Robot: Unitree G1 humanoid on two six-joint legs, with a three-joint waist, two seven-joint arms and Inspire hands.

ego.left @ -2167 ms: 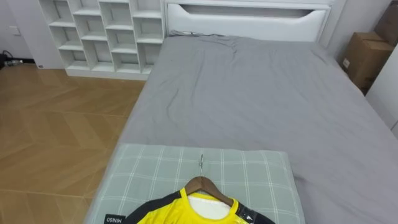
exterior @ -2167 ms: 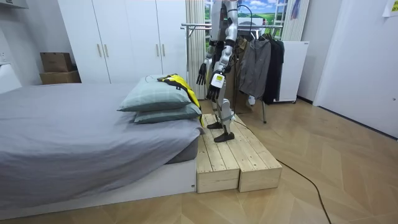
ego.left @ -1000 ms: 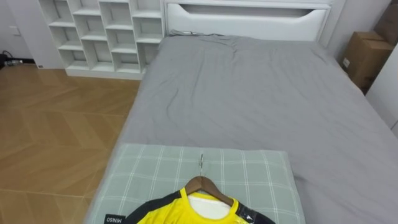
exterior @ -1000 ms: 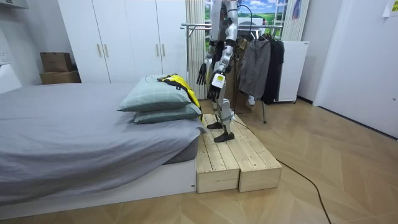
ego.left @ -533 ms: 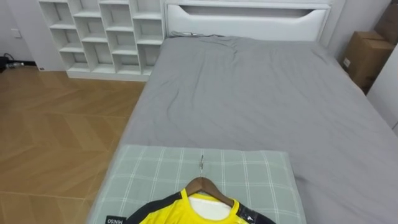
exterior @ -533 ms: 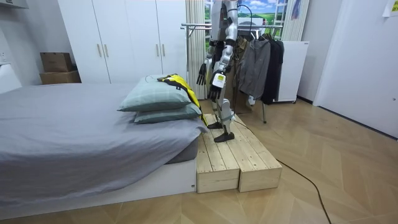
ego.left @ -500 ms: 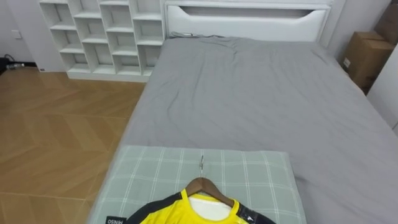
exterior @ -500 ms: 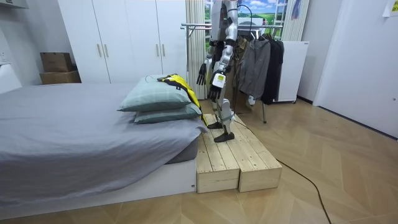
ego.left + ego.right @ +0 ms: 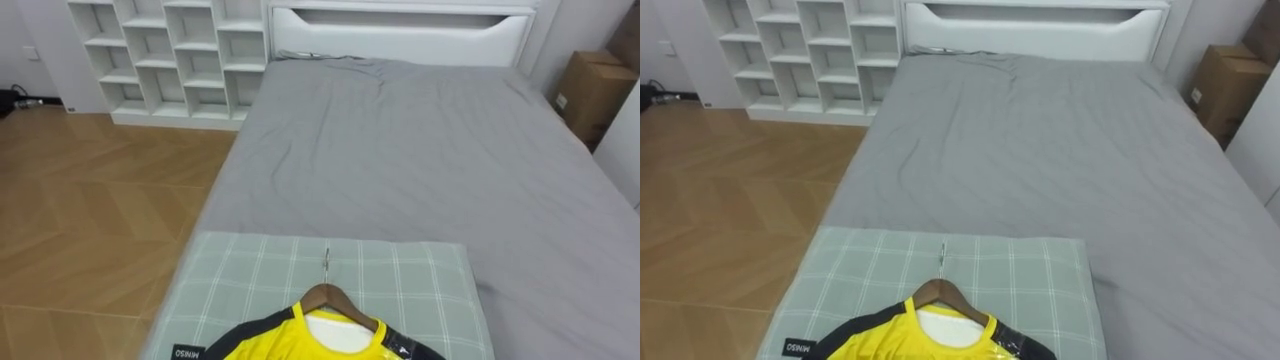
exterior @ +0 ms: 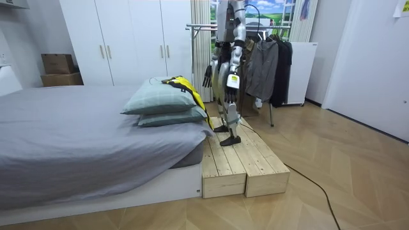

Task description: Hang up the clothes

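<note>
A yellow and black shirt [image 9: 300, 345] lies on a wooden hanger [image 9: 328, 297] with a metal hook, on top of a green checked pillow [image 9: 250, 280] at the foot of the bed. In the room view I stand upright on a wooden platform [image 10: 239, 163] at that end of the bed, facing the shirt [image 10: 185, 86]. My right hand [image 10: 208, 75] hangs at hip height on the far side, fingers relaxed and holding nothing. My left hand [image 10: 227, 88] hangs by my thigh on the near side. Behind me stands a clothes rack [image 10: 204, 27] with dark garments [image 10: 268, 67].
The grey bed [image 9: 420, 160] stretches ahead to a white headboard. White cube shelves [image 9: 170, 50] stand at the far left, a cardboard box [image 9: 590, 90] at the far right. Wood floor [image 9: 90, 210] runs along the bed's left side. Two pillows are stacked under the shirt.
My left arm has swung back from in front of my body to beside my thigh. The eye view has shifted slightly. The shirt and hanger lie as before.
</note>
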